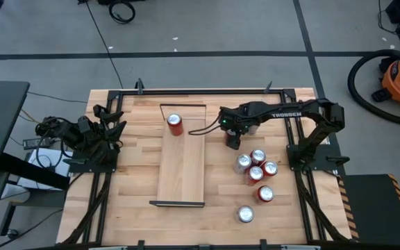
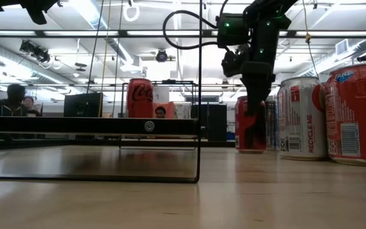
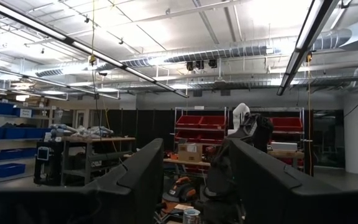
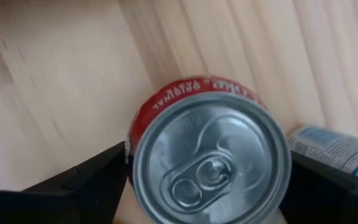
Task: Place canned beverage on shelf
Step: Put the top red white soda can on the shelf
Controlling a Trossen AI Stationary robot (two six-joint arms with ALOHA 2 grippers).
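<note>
The shelf (image 1: 182, 160) is a long light-wood board with dark rims at its short ends, lying mid-table; it shows edge-on in the low view (image 2: 88, 125). A red can (image 1: 175, 124) stands on its far end and also shows in the low view (image 2: 140, 98). My right gripper (image 1: 233, 139) is down over a second red can (image 4: 210, 162) just right of the shelf, shut on it. My left gripper (image 1: 110, 128) waits open at the table's left edge, and its wrist view shows only the room. My right gripper holds the red can by its upper side wall (image 4: 135, 143), just under the rim, pinched between the two fingers (image 4: 92, 180). The fingers come from above, pointing down, one on each side. The can is upright, and its base (image 2: 251, 147) looks to be on the tabletop.
Several more cans stand close together right of the held can (image 1: 255, 167), with one (image 1: 265, 194) and another (image 1: 246, 214) nearer the front edge. Two loom large in the low view (image 2: 300, 114). One neighbour's side shows in the right wrist view (image 4: 334, 149). The shelf's near part is bare board.
</note>
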